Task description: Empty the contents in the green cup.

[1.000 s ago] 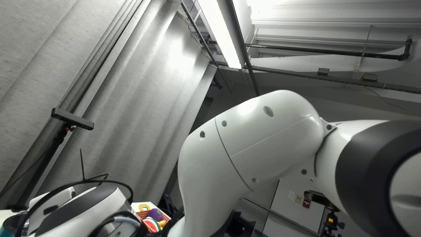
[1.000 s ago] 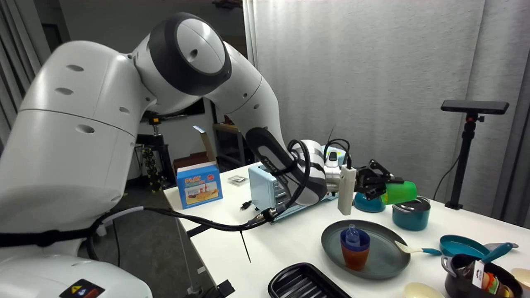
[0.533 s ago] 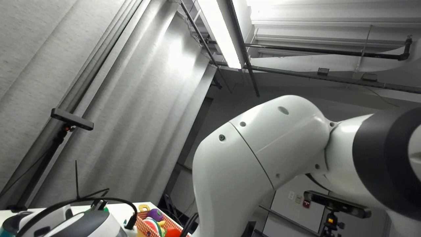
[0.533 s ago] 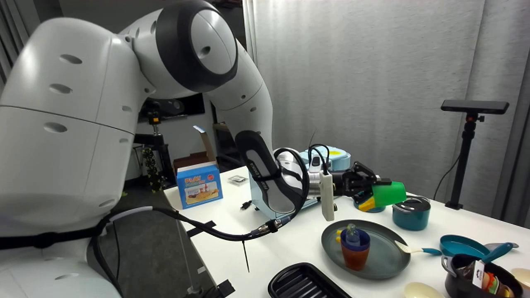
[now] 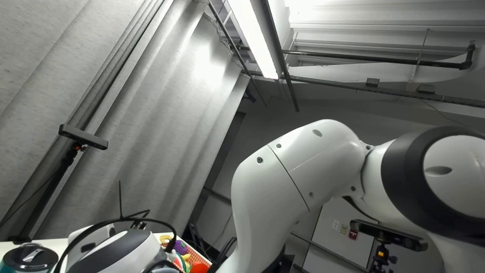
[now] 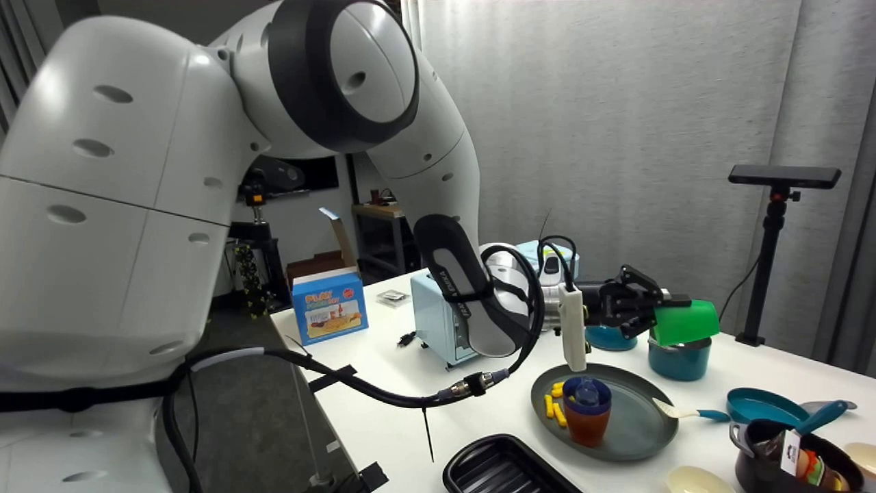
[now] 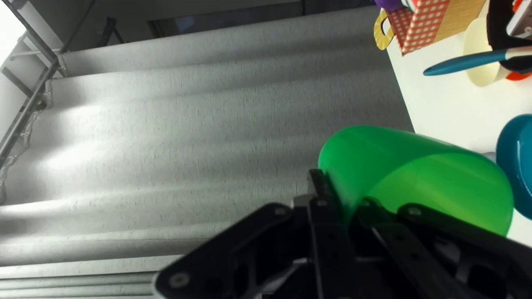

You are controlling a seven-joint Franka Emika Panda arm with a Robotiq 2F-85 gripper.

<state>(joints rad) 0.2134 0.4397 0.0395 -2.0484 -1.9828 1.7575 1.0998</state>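
The green cup (image 6: pixel 686 322) is lying on its side in the air, gripped at its wall by my gripper (image 6: pixel 667 306), which is shut on it. In the wrist view the cup (image 7: pixel 365 162) fills the space ahead of my gripper (image 7: pixel 344 207), its mouth turned toward the lower right. The visible part of its inside is bare green; the rest is hidden by the fingers. Several yellow pieces (image 6: pixel 549 406) lie on the left part of a dark grey pan (image 6: pixel 643 428), beside a blue cup (image 6: pixel 595 396) stacked in an orange one (image 6: pixel 588 428).
Just under the green cup in an exterior view stands a teal pot (image 6: pixel 679 361). A light blue toaster oven (image 6: pixel 438 322) is behind the wrist. A black ribbed tray (image 6: pixel 506 472), a spatula (image 6: pixel 677 411) and a black pot (image 6: pixel 756 472) are nearer. A checked basket (image 7: pixel 428 29) shows too.
Yellow pieces appeared at the cup's mouth half a second ago and now lie on the pan. The cup swung left and down, then moved right, staying in my grip.
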